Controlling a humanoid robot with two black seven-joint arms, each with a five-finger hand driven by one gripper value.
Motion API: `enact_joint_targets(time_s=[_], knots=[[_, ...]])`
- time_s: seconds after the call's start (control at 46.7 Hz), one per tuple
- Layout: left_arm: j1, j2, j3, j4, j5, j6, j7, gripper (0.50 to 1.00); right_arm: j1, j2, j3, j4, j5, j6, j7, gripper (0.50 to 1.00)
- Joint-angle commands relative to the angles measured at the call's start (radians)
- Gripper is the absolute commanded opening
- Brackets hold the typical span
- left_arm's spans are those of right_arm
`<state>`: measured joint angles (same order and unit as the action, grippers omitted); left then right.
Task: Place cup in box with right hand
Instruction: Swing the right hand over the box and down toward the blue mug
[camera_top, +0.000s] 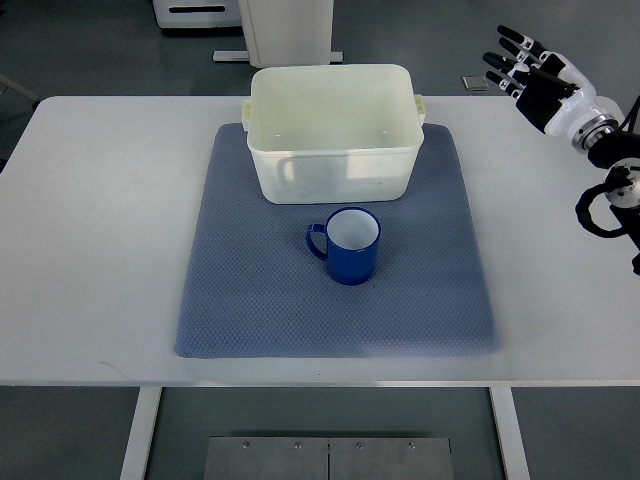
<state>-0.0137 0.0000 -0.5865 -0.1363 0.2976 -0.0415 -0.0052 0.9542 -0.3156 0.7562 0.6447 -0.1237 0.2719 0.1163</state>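
On the mat, the cup (347, 244) looks rigid, light, slick; grip its body. Right hand (530, 75) hovers far right, fingers (503, 58) spread, empty.

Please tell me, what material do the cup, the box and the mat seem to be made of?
The cup: probably enamelled metal or plastic, glossy blue outside, white inside.
The box: likely plastic, cream and slightly translucent, with moulded handles on both sides.
The mat: looks like soft woven or foam material, matte grey-blue with a fine dotted texture.
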Motion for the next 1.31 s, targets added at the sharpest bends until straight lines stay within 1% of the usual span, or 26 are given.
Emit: enact_joint_targets(time_s=[0.0,0.086,0.235,0.3,0.471,0.556,0.728,0.813,1.006,1.284], knots=[[0.001,0.0,0.0,0.0,0.0,0.0,-0.001,1.0,0.011,-0.003,0.0,0.023,-0.022,0.013,0.002,1.0],[0.001,0.0,0.0,0.0,0.0,-0.001,0.001,1.0,0.018,-0.02,0.0,0.087,-0.071,0.024,0.002,1.0],[0.0,0.0,0.0,0.0,0.0,0.0,-0.001,1.0,0.012,-0.045,-0.003,0.252,-0.12,0.04,0.002,1.0],[0.0,0.0,0.0,0.0,0.0,0.0,-0.001,1.0,0.011,-0.05,-0.02,0.308,-0.142,0.04,0.002,1.0],[0.001,0.0,0.0,0.0,0.0,0.0,0.001,1.0,0.009,-0.057,-0.077,0.398,-0.188,0.043,0.003,1.0],[0.0,0.0,-0.001,0.0,0.0,0.0,-0.001,1.0,0.006,-0.059,-0.107,0.437,-0.218,0.064,0.003,1.0],[0.0,0.0,0.0,0.0,0.0,0.0,-0.001,1.0,0.005,-0.076,-0.155,0.48,-0.298,0.131,0.003,1.0],[0.0,0.0,0.0,0.0,0.0,0.0,-0.001,1.0,0.008,-0.08,-0.172,0.498,-0.324,0.153,0.003,1.0],[0.0,0.0,-0.001,0.0,0.0,0.0,-0.001,1.0,0.009,-0.08,-0.207,0.501,-0.396,0.213,0.003,1.0],[0.0,0.0,0.0,0.0,0.0,0.0,-0.001,1.0,0.003,-0.066,-0.276,0.498,-0.475,0.21,0.006,1.0]])
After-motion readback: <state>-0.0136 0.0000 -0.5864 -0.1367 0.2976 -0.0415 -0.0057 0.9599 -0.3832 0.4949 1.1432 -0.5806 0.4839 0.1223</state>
